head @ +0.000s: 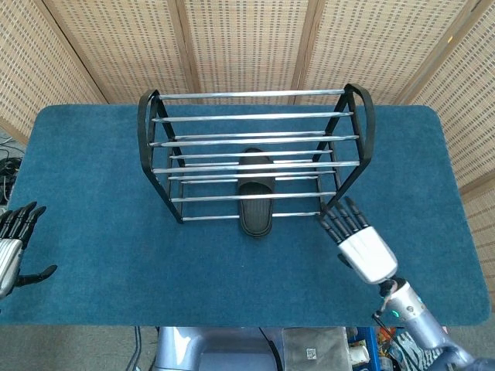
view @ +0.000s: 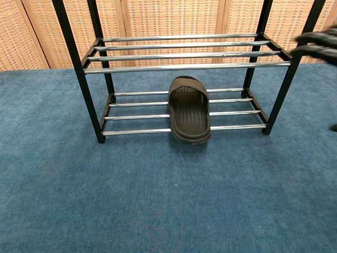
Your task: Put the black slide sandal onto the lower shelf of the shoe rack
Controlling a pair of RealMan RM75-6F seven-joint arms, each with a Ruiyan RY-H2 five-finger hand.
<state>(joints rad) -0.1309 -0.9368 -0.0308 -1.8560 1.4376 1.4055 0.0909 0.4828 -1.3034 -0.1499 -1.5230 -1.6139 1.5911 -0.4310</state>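
Black slide sandal (view: pixel 189 109) on shoe rack (head: pixel 158 130) lower shelf, heel overhanging front rail: risk of tipping off. Right hand (head: pixel 357 239) released, beside rack; left hand (head: pixel 14 243) open, empty, far from rack.

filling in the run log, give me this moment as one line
stage: sandal placed | black slide sandal: on lower shelf of shoe rack, heel end overhangs front bar | right hand: open, clear of rack | left hand: open, idle at table edge

Woven screen panels (head: pixel 247 42) behind table (head: pixel 93 232)

Bright, even light; pics sharp
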